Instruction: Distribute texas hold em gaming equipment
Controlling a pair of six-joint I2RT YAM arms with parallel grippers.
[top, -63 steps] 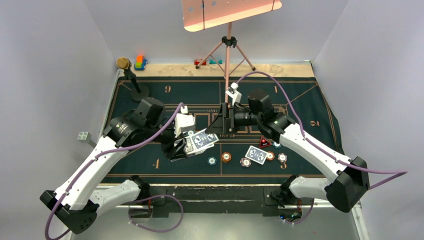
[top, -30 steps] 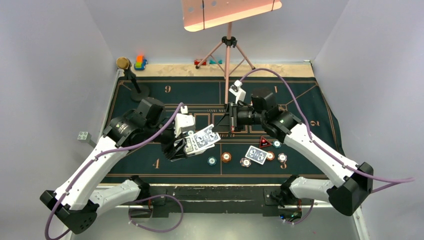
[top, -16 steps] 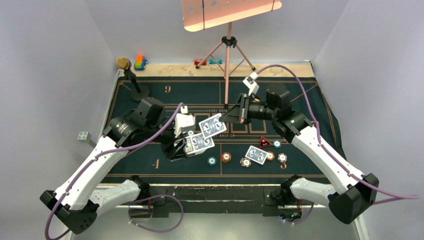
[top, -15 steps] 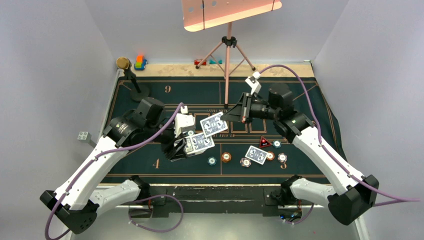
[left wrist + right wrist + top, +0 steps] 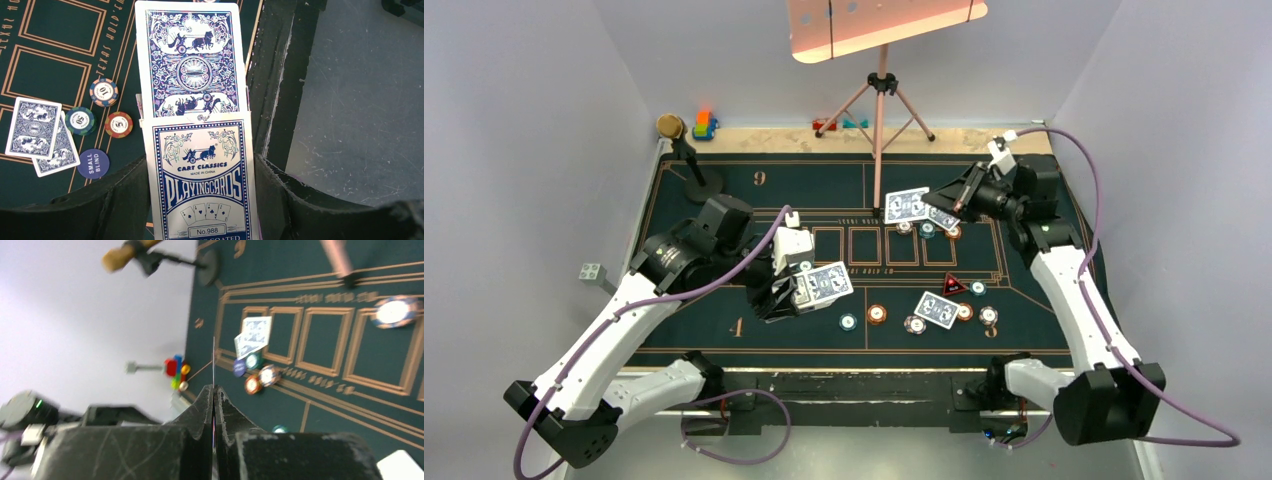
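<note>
Only an edge-on sliver in wrist view: the right gripper pinches a blue-backed white-bordered playing card; left gripper clamps a blue-and-white card box, bottom cut off.

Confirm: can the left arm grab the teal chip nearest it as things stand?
Probably not: the left gripper is shut on the card box, so its jaws are taken. The teal chip lies near on bare felt, with nothing between.

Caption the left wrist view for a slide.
Left gripper holds a card pack, one card protruding, near dealt cards, chips and a small-blind disc.
</note>
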